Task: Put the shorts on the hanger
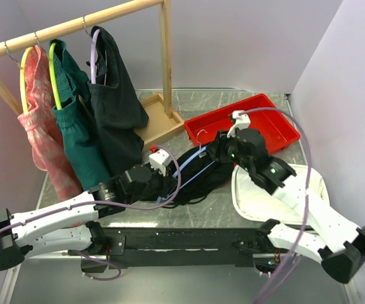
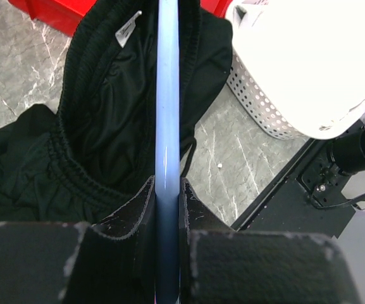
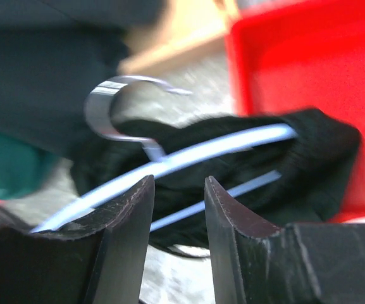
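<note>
At far left a wooden rack [image 1: 74, 25] carries pink checked shorts [image 1: 40, 126], dark green shorts [image 1: 81, 139] and a black garment [image 1: 116, 107], each on its own hanger, hanging close behind the left arm. The left gripper [image 2: 167, 190] is clamped on the bar of the hanger [image 2: 167, 95], which runs straight out from between its fingers. The shorts [image 2: 112, 107] lie crumpled on the grey table [image 1: 188, 215] at centre; the open waistband is threaded around the bar, a small white label [image 2: 127, 28] showing inside it. From the right wrist, black ribbed fabric wraps one end of the light blue hanger; its metal hook [image 3: 116, 107] stands free. The right gripper [image 3: 177, 183] sits just before the hanger, fingers apart, holding nothing. A red tray [image 1: 258, 123] lies behind it; a white basket [image 1: 277, 196] rests under the right arm.
</note>
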